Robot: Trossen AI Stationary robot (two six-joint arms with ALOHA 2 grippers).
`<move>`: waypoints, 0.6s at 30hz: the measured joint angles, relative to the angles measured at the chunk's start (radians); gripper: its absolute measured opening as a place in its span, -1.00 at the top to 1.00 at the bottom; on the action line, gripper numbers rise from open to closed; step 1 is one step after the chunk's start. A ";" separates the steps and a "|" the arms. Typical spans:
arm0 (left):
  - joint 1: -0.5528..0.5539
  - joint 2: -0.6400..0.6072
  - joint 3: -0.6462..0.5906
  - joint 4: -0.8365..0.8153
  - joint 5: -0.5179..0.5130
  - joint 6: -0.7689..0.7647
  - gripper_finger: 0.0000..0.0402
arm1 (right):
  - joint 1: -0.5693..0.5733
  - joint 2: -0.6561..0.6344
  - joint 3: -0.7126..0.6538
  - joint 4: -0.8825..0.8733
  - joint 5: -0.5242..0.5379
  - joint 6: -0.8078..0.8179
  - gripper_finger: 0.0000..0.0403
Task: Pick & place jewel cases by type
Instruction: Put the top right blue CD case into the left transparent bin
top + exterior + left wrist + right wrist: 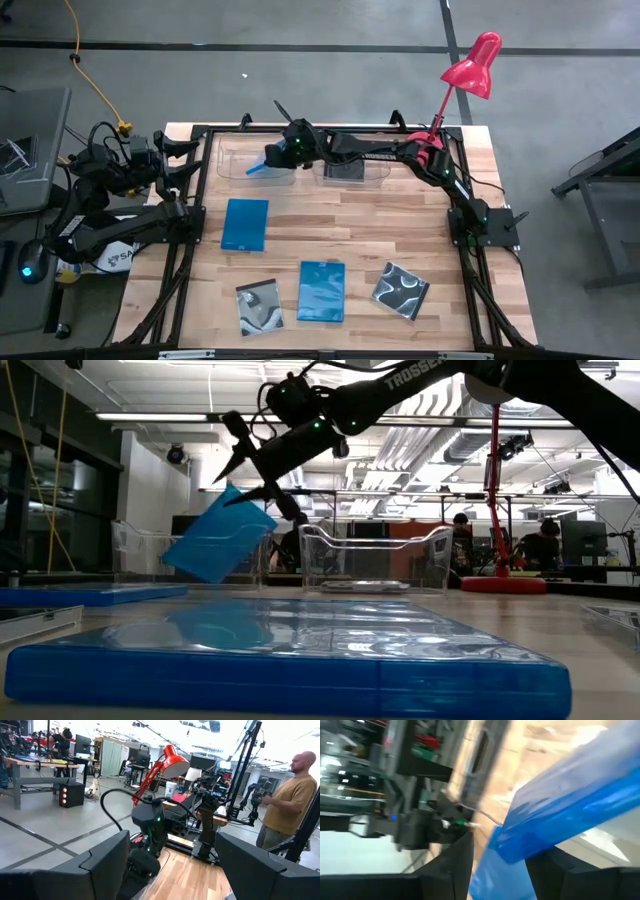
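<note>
My right gripper [266, 162] reaches across the far side of the table and is opening to let go of a bright blue jewel case [215, 542], tilted over the left clear tub [240, 165]. The right clear tub [372, 172] holds a black case [348, 172]. Lying flat on the table are a plain blue case [245, 223], a blue swirl-covered case [322, 290] and two black swirl-covered cases [258, 306] [400, 290]. My left gripper [185, 160] waits open at the table's far left corner, touching nothing. My right gripper releases the blue case from between its two fingers [268, 493] at the case's upper corner [238, 500]. The fingers slant down at it from the table's right. The case is tilted below them, lifted clear of the table, with its lower corner [205, 575] down at the height of the left tub's walls.
A red desk lamp [470, 65] stands at the far right corner, beside the right arm's elbow. The black frame rails [190, 215] run along both table sides. Bare wood shows between the tubs and the row of cases. A person [290, 800] stands beyond the table.
</note>
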 joint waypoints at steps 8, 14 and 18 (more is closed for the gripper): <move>0.000 0.000 0.000 0.000 0.000 0.000 -0.45 | -0.009 0.000 0.000 0.075 -0.063 0.018 0.22; 0.000 0.000 0.000 0.000 0.000 -0.002 -0.45 | -0.010 0.000 0.000 -0.024 -0.084 0.022 0.22; 0.000 0.000 0.000 0.000 0.000 -0.003 -0.45 | -0.010 0.000 0.000 -0.085 -0.092 0.023 0.22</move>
